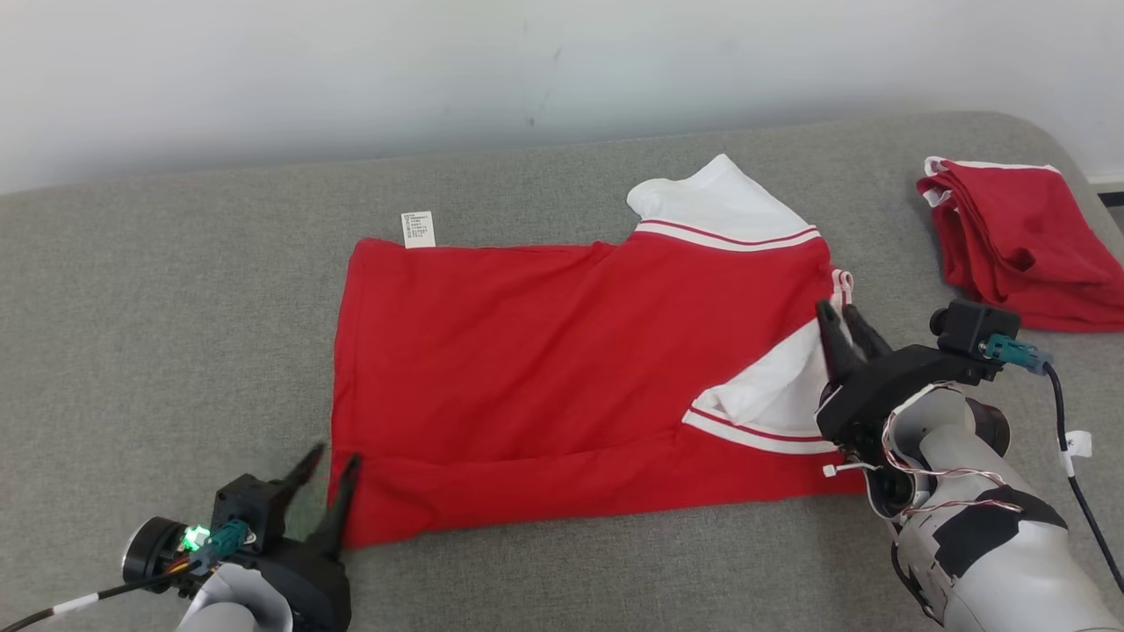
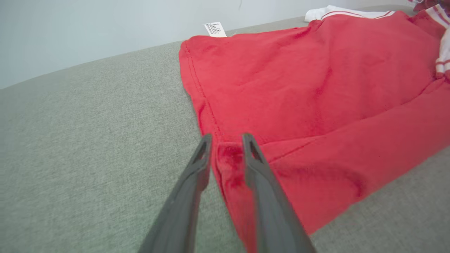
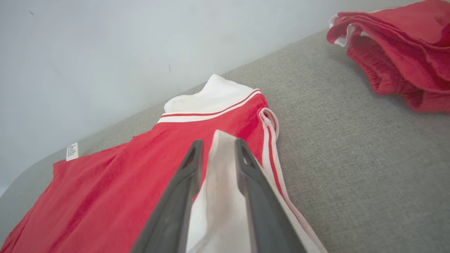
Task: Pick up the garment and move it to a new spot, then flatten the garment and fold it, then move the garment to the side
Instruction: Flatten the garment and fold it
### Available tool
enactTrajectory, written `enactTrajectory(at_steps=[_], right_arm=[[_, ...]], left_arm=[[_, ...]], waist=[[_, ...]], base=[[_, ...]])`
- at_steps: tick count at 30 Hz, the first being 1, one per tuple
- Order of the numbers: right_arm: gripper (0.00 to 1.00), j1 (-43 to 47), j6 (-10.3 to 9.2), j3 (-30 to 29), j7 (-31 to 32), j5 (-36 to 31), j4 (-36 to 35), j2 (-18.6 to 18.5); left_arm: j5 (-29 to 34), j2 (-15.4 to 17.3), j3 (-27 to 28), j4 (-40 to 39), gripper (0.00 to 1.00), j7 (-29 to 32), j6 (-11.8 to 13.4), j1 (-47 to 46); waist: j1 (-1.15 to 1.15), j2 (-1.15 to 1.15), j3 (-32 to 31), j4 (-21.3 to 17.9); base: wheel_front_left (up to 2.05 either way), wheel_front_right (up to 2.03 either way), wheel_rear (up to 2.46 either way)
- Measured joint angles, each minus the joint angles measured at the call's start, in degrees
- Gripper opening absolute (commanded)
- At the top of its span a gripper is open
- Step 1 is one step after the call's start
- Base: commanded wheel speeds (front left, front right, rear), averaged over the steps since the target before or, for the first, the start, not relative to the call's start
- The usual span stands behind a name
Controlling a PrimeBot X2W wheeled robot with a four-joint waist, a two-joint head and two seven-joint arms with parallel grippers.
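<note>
The garment is a red shirt with white, red-striped sleeves, lying spread on the grey cushion with its near edge folded up over the body. My left gripper sits at the garment's near left corner, jaws a little apart, a ridge of red cloth standing between the fingers. At the garment's right edge, my right gripper is also slightly open, with a fold of the white sleeve between its fingers. A white care label sticks out at the far left corner.
A second red garment lies folded at the far right of the grey cushion. A pale wall runs along the cushion's far edge. Bare cushion lies to the left of the shirt and in front of it.
</note>
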Motion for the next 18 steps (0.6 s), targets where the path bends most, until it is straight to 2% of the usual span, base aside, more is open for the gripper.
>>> enactTrajectory(at_steps=[6,12,15,18], right_arm=[[1.0,1.28,0.0,1.12,-3.72,2.98,-1.19,-1.25],[1.0,9.09,0.0,4.02,-5.87,3.14,-6.79,-6.23],[1.0,13.51,0.0,3.92,-6.15,3.44,-8.79,-8.44],[1.0,16.59,0.0,4.64,-6.34,0.29,-10.89,-10.54]], left_arm=[[0.48,-1.58,4.47,-1.96,1.0,0.0,0.11,2.31],[1.42,-3.53,10.48,-9.46,1.0,0.0,0.7,9.87],[2.36,-4.99,11.25,-11.37,1.0,0.0,0.69,14.02],[2.93,-6.1,11.92,-11.49,1.0,0.0,0.63,15.84]], waist=[[0.0,0.0,-1.2,0.23],[0.0,0.0,-2.69,0.67],[-0.01,0.0,-3.02,0.82],[0.0,0.0,-2.7,0.8]], base=[[0.0,0.0,0.0],[0.0,0.0,0.0],[0.0,0.0,0.0],[0.0,0.0,0.0]])
